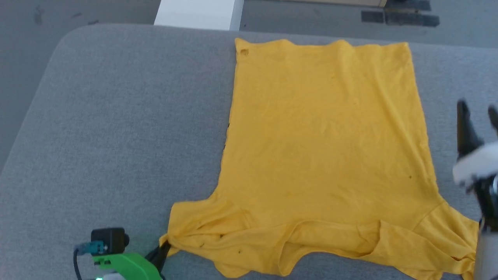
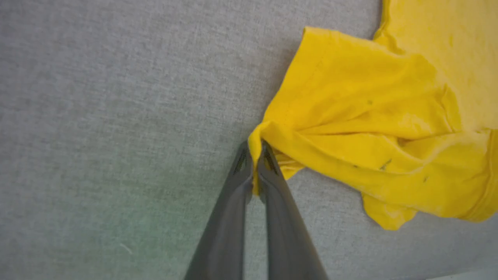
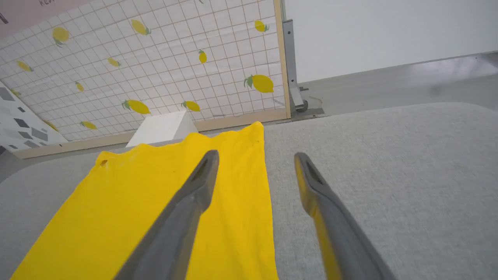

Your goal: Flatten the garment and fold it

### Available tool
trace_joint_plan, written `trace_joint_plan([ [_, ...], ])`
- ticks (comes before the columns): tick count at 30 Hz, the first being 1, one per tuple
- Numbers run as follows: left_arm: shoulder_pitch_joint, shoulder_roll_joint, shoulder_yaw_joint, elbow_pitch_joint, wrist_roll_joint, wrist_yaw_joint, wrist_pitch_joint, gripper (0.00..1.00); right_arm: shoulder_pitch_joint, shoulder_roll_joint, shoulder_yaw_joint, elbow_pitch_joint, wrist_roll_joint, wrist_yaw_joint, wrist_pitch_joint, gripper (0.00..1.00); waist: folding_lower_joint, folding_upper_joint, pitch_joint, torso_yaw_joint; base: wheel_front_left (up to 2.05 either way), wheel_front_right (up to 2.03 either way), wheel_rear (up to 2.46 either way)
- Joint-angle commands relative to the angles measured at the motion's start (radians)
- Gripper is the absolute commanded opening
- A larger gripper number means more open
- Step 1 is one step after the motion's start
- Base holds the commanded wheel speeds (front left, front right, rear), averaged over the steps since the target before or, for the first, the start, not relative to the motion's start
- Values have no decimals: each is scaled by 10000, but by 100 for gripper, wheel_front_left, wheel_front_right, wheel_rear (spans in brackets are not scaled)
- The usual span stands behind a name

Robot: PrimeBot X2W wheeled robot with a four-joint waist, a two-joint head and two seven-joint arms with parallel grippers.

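The garment [image 1: 327, 136] is soft, matt yellow cloth, lightly creased, on a surface [image 1: 116, 116] of rough grey woven fabric.

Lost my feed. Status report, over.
Left gripper shut on garment, sleeve tip. Right gripper open, empty. Garment spread plain-side up, near edge rumpled. Nothing lying on it.

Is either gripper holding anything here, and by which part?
The left gripper pinches the garment at its sleeve corner; the right gripper is open, holding nothing.
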Motion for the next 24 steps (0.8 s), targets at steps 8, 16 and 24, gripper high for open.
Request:
trace_joint_plan([
  [8,-1057,-191,-232,-396,64,-241,-161,0,-4381,-863,-514,2849,-968,-13,1204,100,1,0,2145,1108,0,0,0],
  [16,-1724,-359,-495,-527,276,-380,-362,0,-7480,-1326,-1170,3956,-2976,-13,3634,100,1,0,3737,1822,0,0,0],
  [24,-2191,-666,-698,-569,307,-631,-830,0,-8850,-1347,-1880,3416,-4822,-13,6285,100,1,0,4830,2302,0,0,0],
])
